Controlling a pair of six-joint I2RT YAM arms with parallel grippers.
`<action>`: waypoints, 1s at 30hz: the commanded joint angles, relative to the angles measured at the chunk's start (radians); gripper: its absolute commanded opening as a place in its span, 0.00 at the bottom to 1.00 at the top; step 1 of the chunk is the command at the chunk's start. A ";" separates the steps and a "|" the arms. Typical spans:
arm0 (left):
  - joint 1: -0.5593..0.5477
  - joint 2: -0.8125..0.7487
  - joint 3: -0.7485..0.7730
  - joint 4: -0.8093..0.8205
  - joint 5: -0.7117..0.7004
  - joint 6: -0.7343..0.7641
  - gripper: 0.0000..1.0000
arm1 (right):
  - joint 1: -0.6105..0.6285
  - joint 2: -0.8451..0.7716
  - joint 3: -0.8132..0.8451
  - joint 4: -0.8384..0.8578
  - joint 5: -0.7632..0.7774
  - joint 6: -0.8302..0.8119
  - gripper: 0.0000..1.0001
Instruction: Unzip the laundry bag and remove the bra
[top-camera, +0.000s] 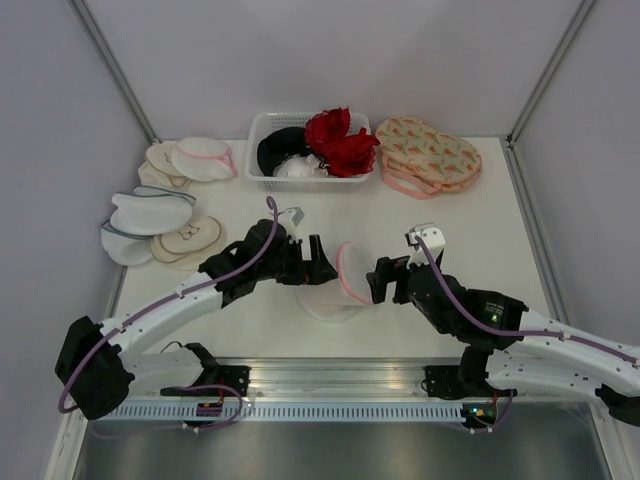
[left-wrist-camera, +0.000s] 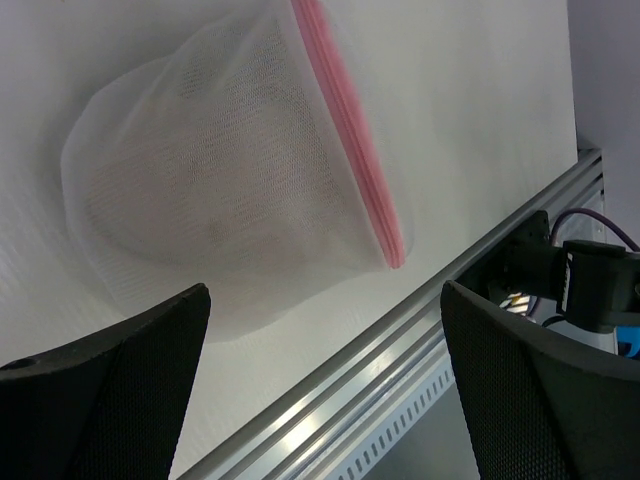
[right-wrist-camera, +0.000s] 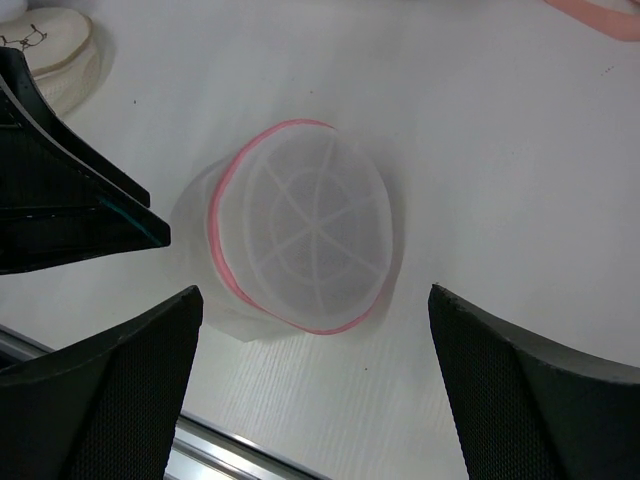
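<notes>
The laundry bag (top-camera: 338, 282), a white mesh dome with pink zipper trim, stands on the table between both grippers. In the left wrist view the bag (left-wrist-camera: 220, 170) lies ahead of my open left gripper (left-wrist-camera: 325, 400), and a faint beige shade shows through the mesh. In the right wrist view the bag (right-wrist-camera: 305, 235) faces me round side on, ahead of my open right gripper (right-wrist-camera: 320, 400). In the top view the left gripper (top-camera: 325, 266) is just left of the bag and the right gripper (top-camera: 378, 281) just right of it. Neither holds anything. No bra shows clearly.
A white basket (top-camera: 262, 131) at the back holds black, white and red garments. Beige floral pouches (top-camera: 430, 152) lie to its right. White pouches with blue trim (top-camera: 148, 214) and cream pieces (top-camera: 188, 238) lie at the left. A metal rail (top-camera: 340, 380) runs along the near edge.
</notes>
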 joint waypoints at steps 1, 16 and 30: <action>-0.050 0.040 0.029 0.126 -0.126 -0.107 1.00 | 0.003 0.003 -0.015 -0.037 0.056 0.043 0.98; -0.212 0.381 0.098 0.209 -0.350 -0.053 0.82 | 0.003 -0.003 -0.091 -0.005 0.087 0.074 0.98; -0.033 0.263 -0.047 0.555 0.484 0.272 0.02 | 0.002 -0.172 -0.148 -0.007 0.106 0.057 0.98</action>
